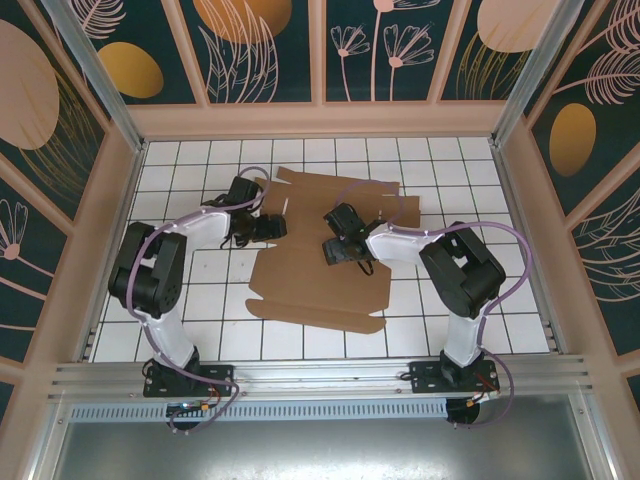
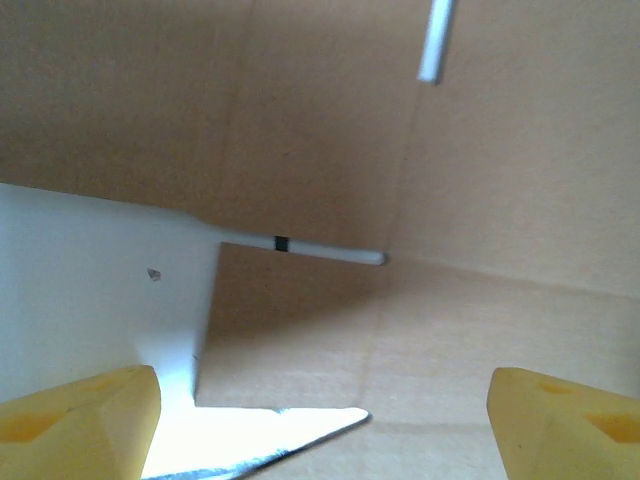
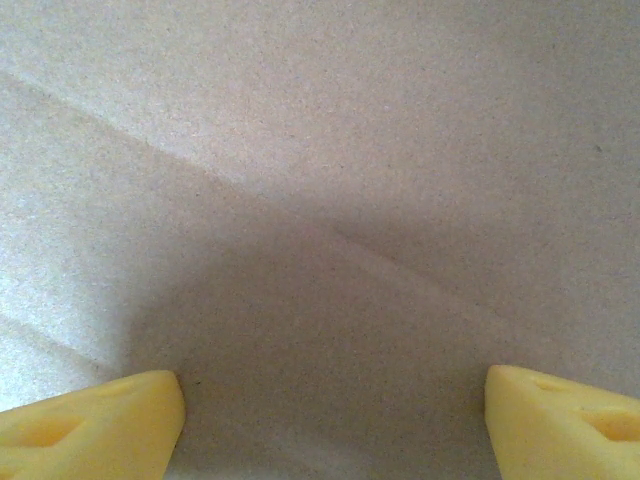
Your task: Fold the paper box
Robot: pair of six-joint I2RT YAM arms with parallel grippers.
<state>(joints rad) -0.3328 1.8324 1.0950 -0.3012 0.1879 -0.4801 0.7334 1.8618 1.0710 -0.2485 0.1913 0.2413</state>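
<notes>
Starting on the unfolded brown die-cut cardboard paper box [image 1: 320,280].
Left gripper [image 2: 320,420] and right gripper [image 3: 330,420] both released; next, lift a flap.

A plain brown paper box [image 1: 310,285], an unfolded die-cut cardboard sheet, lies spread across the middle of the white tiled table [image 1: 215,300], reaching toward the table's far edge. A long narrow flap with rounded ends runs along the side nearest the table's front edge (the far side carries notched tabs and flaps). Pressed creases and thin slots mark its surface.
</notes>
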